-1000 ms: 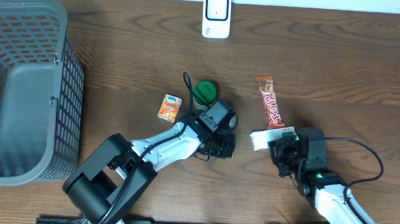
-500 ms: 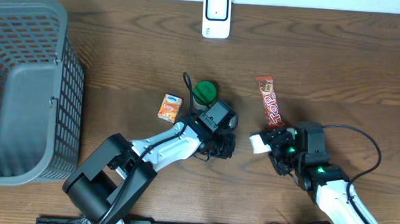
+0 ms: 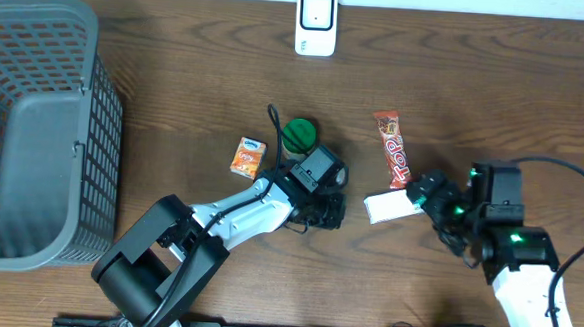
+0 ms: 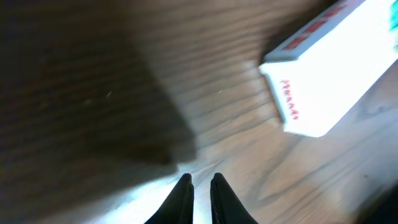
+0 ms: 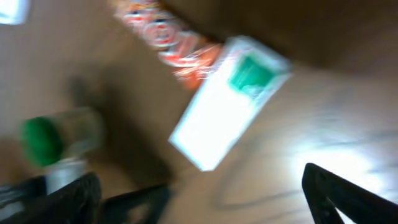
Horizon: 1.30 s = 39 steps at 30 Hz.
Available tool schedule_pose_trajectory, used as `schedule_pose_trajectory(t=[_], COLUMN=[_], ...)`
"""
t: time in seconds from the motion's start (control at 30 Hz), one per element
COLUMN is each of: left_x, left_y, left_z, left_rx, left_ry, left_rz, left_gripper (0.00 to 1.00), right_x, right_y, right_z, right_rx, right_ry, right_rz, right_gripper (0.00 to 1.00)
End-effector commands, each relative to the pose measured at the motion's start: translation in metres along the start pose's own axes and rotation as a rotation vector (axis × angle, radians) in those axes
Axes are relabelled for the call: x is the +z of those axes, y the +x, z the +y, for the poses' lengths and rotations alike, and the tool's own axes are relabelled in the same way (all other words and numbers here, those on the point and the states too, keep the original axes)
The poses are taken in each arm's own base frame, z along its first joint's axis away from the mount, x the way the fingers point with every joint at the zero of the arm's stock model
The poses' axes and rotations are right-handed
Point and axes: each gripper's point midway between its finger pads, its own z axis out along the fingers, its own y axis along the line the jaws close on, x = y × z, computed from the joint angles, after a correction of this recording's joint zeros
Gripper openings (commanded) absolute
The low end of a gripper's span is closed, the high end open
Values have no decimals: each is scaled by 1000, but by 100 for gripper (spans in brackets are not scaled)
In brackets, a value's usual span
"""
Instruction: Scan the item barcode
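Brown wood with dark grain makes up the desk [image 3: 496,94], and a thin pale strip runs along its 12 o'clock edge. A big grey basket [image 3: 107,154] sits at 9 o'clock. A small white scanner [image 3: 316,23] stands at 12 o'clock. Near the middle is a bottle [image 3: 298,136] with a green cap. A little orange packet [image 3: 247,157] lies just at its 8 o'clock. A red and orange candy bar [image 3: 395,149] lies at the bottle's 3 o'clock.

The white box [image 3: 388,205] with a green mark lies flat on the desk, right at the 6 o'clock end of the candy bar. Nothing grips it.

The left arm [image 3: 240,209] reaches from the 6 o'clock edge toward the middle, low over the wood. The left claw [image 3: 325,210] is at the bottle's 6 o'clock, pinched almost closed with nothing in it. Its two black tips sit side by side.

The right arm [image 3: 526,276] comes in from 5 o'clock and points toward 9 o'clock. The right claw [image 3: 431,193] sits just at the box's 3 o'clock, spread wide and holding nothing. Its wrist view is blurry, so I cannot tell if a tip touches the box.
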Motion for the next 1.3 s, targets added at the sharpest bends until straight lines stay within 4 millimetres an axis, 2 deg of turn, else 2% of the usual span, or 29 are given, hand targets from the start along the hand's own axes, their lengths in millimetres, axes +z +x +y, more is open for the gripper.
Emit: schedule_pose_trajectory(t=[0.0, 0.07, 0.13, 0.2, 0.23, 0.27, 0.33, 0.4, 0.43, 0.57, 0.73, 0.87, 1.03, 1.13, 1.27], left_x=[-4, -5, -5, -6, -6, -6, -6, -6, -7, -9, -10, -8, -3, 1, 2], left_y=[-3, -9, -14, -16, -17, -18, -19, -20, -19, -18, -18, -16, 1, 11, 16], left_z=[-12, -18, -22, -24, -24, -22, -21, -22, -23, -28, -29, -27, -16, -13, -10], left_rx=[24, 20, 24, 29, 30, 18, -19, -35, -37, -36, -61, -67, -117, -115, -120], left_ry=[66, 89, 105, 111, 111, 103, 97, 100, 104, 125, 132, 123, 83, 72, 66], left_rz=[-11, -33, -55, -65, -69, -74, -78, -79, -78, -70, -66, -60, -5, 16, 27], left_gripper=[22, 48, 59, 60, 49, 31, 8, 7, 7, 8, 7, 7, 7, 7, 7], right_x=[6, 12, 21, 30, 35, 41, 53, 63, 67, 85, 96, 97, 93, 92, 92], right_y=[-13, -16, -19, -20, -21, -21, -21, -21, -21, -22, -18, -15, -4, 6, 20], right_z=[-27, -34, -40, -46, -49, -53, -59, -64, -67, -73, -81, -84, -88, -82, -64], right_rx=[-130, -171, -204, -223, -224, -220, -207, -199, -196, -189, -176, -168, -110, -78, -31], right_ry=[88, 86, 80, 80, 90, 100, 118, 137, 145, 158, 177, 186, 208, 184, 110], right_rz=[5, 41, 81, 116, 130, 144, 174, 195, 201, 221, 255, 270, 312, 352, 409], right_gripper=[99, 99, 99, 97, 84, 66, 36, 16, 11, 10, 11, 4, 1, 2, 2])
